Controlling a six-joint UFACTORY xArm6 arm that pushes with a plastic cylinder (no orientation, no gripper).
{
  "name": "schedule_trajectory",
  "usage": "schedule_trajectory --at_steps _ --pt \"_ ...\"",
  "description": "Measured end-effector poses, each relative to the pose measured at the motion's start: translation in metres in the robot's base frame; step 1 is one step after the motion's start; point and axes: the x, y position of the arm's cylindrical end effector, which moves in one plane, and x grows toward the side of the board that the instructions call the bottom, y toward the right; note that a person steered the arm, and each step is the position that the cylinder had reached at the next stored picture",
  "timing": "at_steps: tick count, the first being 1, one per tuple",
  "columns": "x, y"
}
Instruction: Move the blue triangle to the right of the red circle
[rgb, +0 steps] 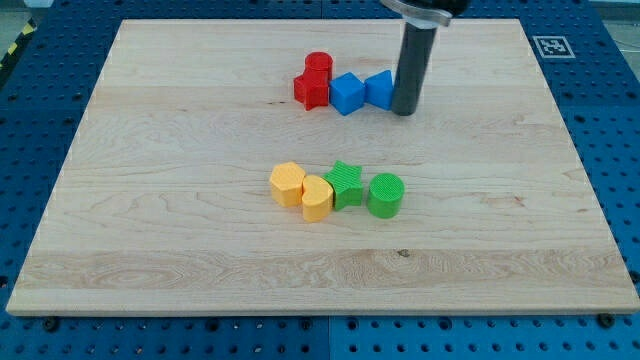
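Bright, even light falls from overhead, and the wooden board is evenly lit with no hot glare. Shadows are short and soft, tucked close under the blocks and at the foot of the dark rod. Focus is crisp throughout; the board's edges run straight, hardly any distortion.

Eight blocks on one wooden board: two red, a circle and a star; two blue, a cube and a triangle. Two yellow, a hexagon and a heart; two green, a star and a cylinder.
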Motion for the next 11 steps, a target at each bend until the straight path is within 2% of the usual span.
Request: schedule_trajectory --at_steps 1,3,4,7,8,10,11 --pt "-0.008 -0.015" --pt "-0.014 0.035" --pt "-0.027 0.035" --pt "-0.031 -0.024" --pt "-0.037 -0.015" --pt "-0.022 0.056" --pt "-0.021 0.064"
